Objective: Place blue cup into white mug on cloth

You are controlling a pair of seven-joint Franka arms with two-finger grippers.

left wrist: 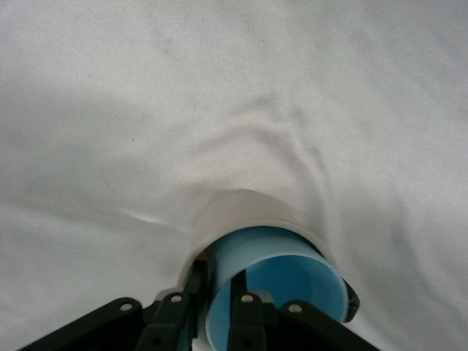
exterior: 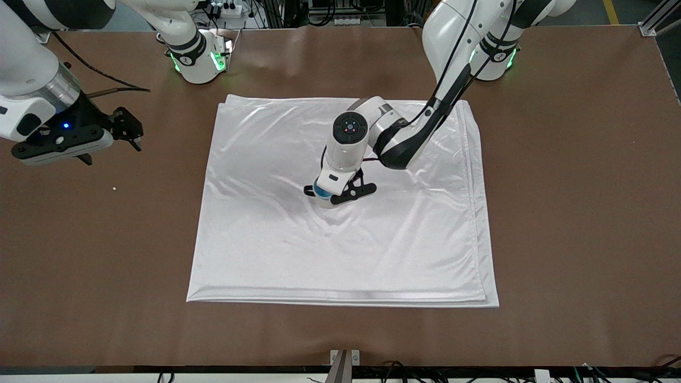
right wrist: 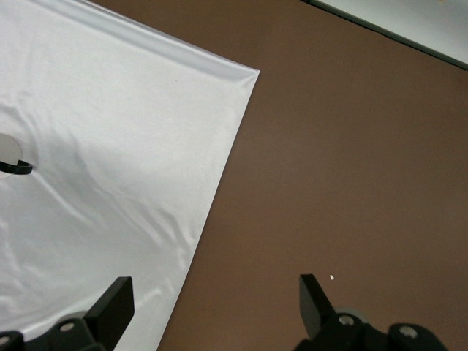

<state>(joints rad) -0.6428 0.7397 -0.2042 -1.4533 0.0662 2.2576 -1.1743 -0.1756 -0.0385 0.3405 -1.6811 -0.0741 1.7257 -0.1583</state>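
Observation:
The white cloth [exterior: 372, 250] lies spread in the middle of the table. The white mug [exterior: 327, 204] stands on it near its centre, mostly hidden under the left hand. The blue cup [exterior: 320, 189] sits inside the mug. In the left wrist view the blue cup [left wrist: 292, 278] fills the mug [left wrist: 248, 208], whose black handle [left wrist: 352, 300] shows at its side. My left gripper [left wrist: 219, 284] is low over the mug [exterior: 334, 194], opening around the cup's wall, one finger inside and one outside. My right gripper [exterior: 126, 132] is open and empty, waiting above the bare table at the right arm's end.
The brown table [exterior: 574, 213] surrounds the cloth on all sides. A tiny white speck [exterior: 114, 188] lies on it near the right gripper. The right wrist view shows the cloth's corner [right wrist: 241, 73] and bare table [right wrist: 351, 183] under the open fingers.

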